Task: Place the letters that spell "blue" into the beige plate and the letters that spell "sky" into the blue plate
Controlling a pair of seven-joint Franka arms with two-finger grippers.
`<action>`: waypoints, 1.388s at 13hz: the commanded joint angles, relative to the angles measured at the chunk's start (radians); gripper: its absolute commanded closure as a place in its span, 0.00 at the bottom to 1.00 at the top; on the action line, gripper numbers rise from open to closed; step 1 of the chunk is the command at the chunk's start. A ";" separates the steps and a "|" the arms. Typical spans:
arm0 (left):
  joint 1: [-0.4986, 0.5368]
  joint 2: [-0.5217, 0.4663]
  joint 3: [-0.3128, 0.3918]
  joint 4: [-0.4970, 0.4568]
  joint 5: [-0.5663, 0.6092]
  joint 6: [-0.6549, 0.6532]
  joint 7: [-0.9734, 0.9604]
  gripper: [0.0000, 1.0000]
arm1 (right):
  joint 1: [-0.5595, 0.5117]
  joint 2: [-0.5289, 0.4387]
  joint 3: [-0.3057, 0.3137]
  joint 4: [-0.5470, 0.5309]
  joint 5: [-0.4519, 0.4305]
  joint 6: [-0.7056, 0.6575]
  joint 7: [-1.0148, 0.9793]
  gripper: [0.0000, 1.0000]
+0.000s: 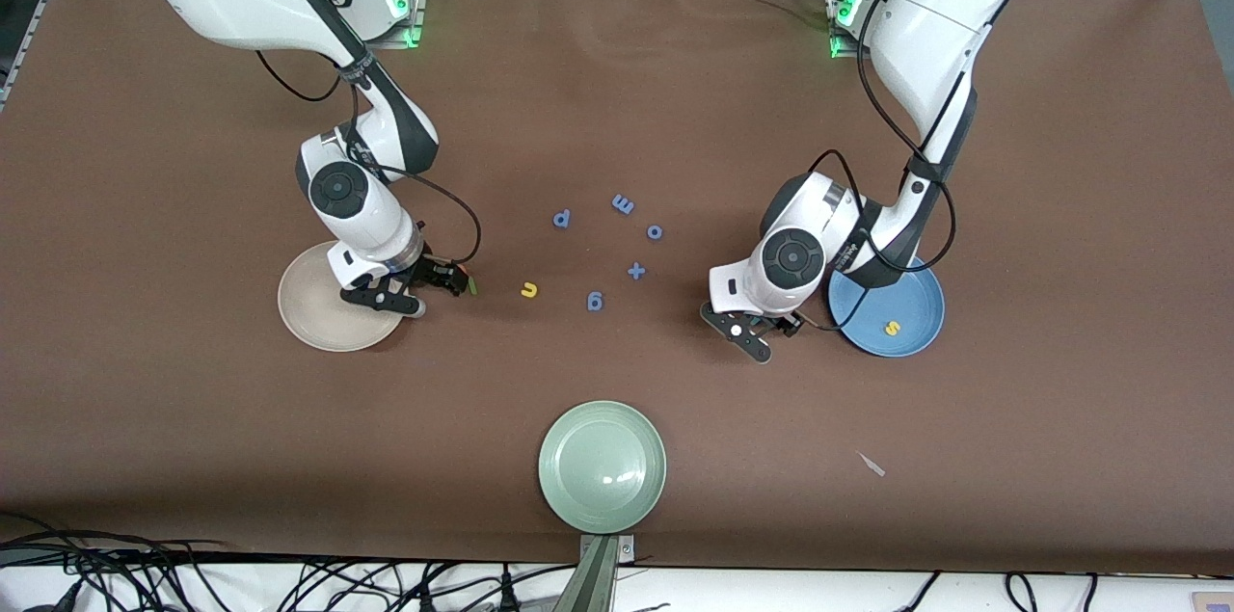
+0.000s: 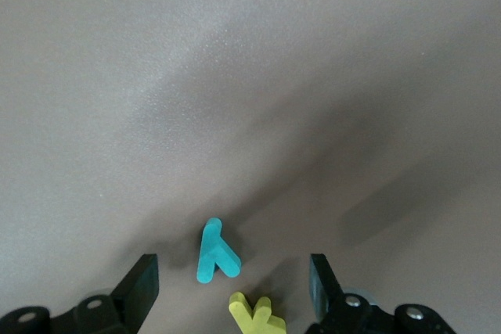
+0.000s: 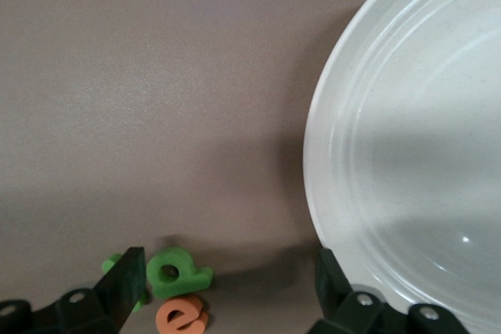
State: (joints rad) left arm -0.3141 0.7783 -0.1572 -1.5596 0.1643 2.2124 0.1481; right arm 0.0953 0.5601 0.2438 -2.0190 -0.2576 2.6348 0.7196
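My left gripper hangs open, low over the table beside the blue plate. Between its fingers lie the teal y and the yellow k, neither touched. The yellow s rests in the blue plate. My right gripper is open at the edge of the beige plate. Between its fingers lie the dark green b and the orange e, and one finger partly hides the light green l. The yellow u lies on the table between the two grippers.
Blue letters p, m, o, + and g lie mid-table. A pale green plate sits near the front edge. A small pale scrap lies toward the left arm's end.
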 commanded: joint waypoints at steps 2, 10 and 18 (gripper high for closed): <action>0.004 0.003 0.001 -0.002 0.037 0.001 -0.008 0.48 | -0.005 -0.034 0.028 0.023 -0.023 -0.094 0.032 0.04; 0.017 -0.020 0.002 0.006 0.037 -0.016 -0.010 1.00 | -0.006 0.023 0.054 0.025 -0.086 -0.056 0.115 0.04; 0.202 -0.120 0.007 -0.017 0.038 -0.261 0.108 0.92 | -0.009 0.029 0.046 0.026 -0.121 -0.055 0.101 0.08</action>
State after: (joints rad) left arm -0.1801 0.6689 -0.1384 -1.5417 0.1728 1.9613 0.1892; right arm 0.0944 0.5837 0.2874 -1.9952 -0.3566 2.5687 0.8157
